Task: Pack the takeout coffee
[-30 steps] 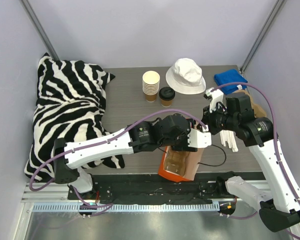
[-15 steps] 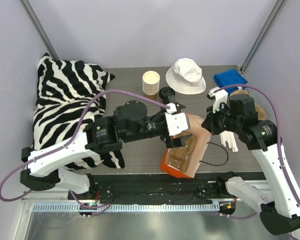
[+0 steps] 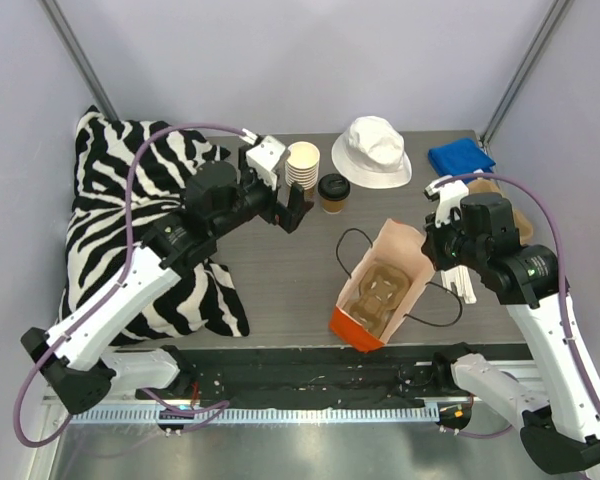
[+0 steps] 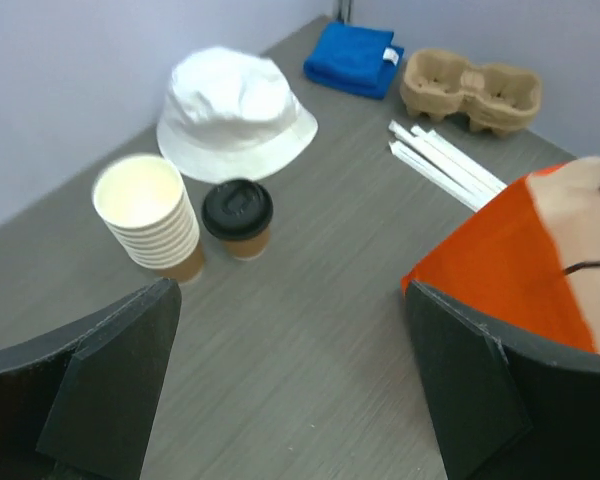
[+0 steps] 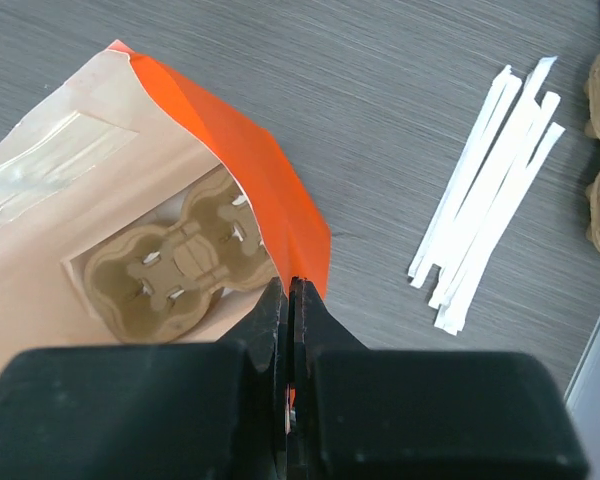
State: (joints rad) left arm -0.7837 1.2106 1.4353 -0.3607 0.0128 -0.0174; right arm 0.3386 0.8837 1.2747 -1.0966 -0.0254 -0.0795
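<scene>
The takeout coffee, a small brown cup with a black lid, stands upright at the back of the table beside a stack of lidless paper cups. It also shows in the left wrist view. My left gripper is open and empty, hovering just in front and left of the cups. My right gripper is shut on the rim of an orange paper bag. The gripper holds the bag open. A pulp cup carrier lies inside the bag.
A white bucket hat and a blue cloth lie at the back right. White straws and a second pulp carrier lie right of the bag. A zebra pillow fills the left side.
My left arm has drawn away from the bag and swung back and left to the cups. The bag now stands open, held only by my right gripper.
</scene>
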